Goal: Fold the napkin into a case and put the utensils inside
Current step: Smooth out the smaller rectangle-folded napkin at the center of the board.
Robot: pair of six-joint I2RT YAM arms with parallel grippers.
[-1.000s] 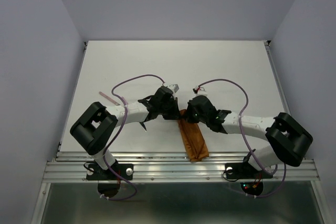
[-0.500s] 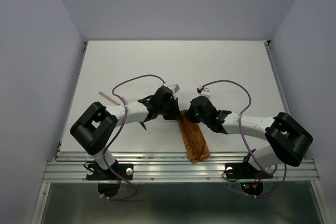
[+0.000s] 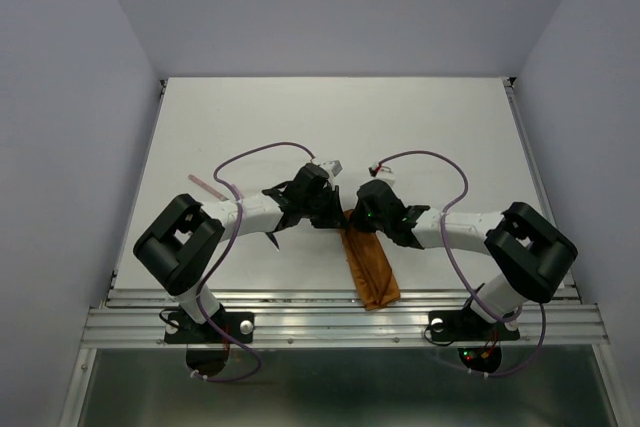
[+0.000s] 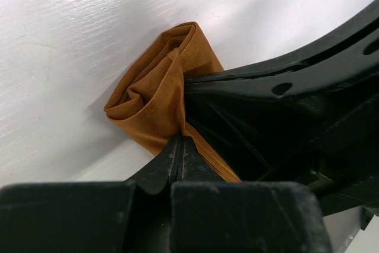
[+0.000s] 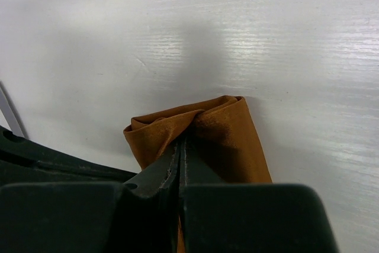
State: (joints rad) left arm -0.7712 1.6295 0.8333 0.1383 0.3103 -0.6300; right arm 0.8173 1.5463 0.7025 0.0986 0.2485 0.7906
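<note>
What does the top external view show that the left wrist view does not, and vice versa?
Only the top view: the left arm, the right arm, purple cables, and the whole napkin as a long strip reaching the near edge of the table. Only the left wrist view: the left claw shut on the napkin's bunched, layered end. Both: the orange napkin on the white table.

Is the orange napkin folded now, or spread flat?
Folded. The napkin lies as a narrow strip, layers bunched at its far end, where the left gripper and right gripper pinch it.
</note>
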